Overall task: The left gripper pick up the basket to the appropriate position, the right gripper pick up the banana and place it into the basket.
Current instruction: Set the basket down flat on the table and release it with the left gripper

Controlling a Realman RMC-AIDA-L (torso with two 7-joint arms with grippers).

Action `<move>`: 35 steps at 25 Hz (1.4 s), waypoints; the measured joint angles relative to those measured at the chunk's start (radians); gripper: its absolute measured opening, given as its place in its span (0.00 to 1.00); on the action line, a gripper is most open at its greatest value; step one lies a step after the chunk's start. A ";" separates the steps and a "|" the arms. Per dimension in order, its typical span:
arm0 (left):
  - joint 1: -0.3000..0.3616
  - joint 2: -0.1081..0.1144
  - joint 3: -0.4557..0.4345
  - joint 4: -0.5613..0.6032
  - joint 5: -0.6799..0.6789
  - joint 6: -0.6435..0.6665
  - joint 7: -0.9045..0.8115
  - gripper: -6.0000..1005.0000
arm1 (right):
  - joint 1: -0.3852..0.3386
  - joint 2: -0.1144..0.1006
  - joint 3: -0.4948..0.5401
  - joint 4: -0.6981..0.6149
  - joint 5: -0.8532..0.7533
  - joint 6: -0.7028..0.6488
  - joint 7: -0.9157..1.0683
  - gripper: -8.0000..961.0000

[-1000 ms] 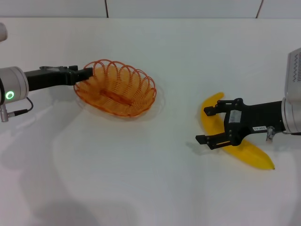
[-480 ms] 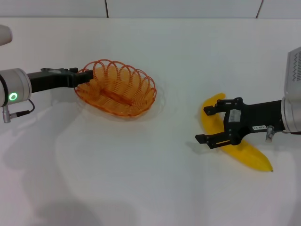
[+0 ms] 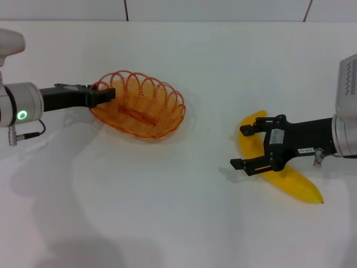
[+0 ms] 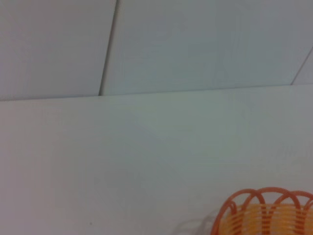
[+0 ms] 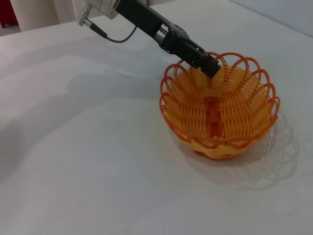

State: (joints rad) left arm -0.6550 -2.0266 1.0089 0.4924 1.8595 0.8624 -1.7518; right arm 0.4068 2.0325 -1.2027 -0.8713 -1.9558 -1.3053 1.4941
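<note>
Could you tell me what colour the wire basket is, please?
The basket is orange looped wire, clearest in the right wrist view.

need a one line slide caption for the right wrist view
Left gripper at the far rim of the empty orange wire basket on the white table.

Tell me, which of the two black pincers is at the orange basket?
The left pincer, on the arm with the green light, is at the basket's rim. The right pincer, open, straddles the banana.

Head view high, looking down over the desk (image 3: 184, 223), both wrist views low, all sharing the basket (image 3: 139, 106) (image 4: 266, 213) (image 5: 220, 112)
</note>
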 joint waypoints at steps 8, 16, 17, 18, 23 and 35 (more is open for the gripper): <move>-0.011 -0.003 0.008 -0.007 0.026 -0.021 -0.003 0.53 | 0.000 0.000 0.000 0.000 0.000 0.000 0.000 0.93; -0.029 -0.003 0.002 -0.026 0.051 -0.026 -0.005 0.53 | 0.004 0.000 0.000 0.011 0.000 0.000 0.000 0.93; -0.029 -0.002 0.001 -0.027 0.052 -0.026 -0.005 0.53 | 0.004 0.000 0.000 0.011 0.000 0.000 0.000 0.93; -0.029 -0.002 0.000 -0.027 0.052 -0.026 -0.005 0.53 | 0.004 0.000 0.000 0.011 0.000 0.000 0.000 0.93; -0.029 -0.003 0.002 -0.028 0.052 -0.026 -0.005 0.53 | 0.004 0.000 0.000 0.011 0.000 0.000 0.000 0.93; -0.025 -0.006 0.008 -0.029 0.049 -0.026 0.032 0.18 | 0.004 0.000 0.000 0.012 0.000 0.000 0.000 0.93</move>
State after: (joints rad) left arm -0.6798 -2.0321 1.0170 0.4632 1.9082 0.8362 -1.7193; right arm 0.4111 2.0325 -1.2026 -0.8589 -1.9558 -1.3054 1.4941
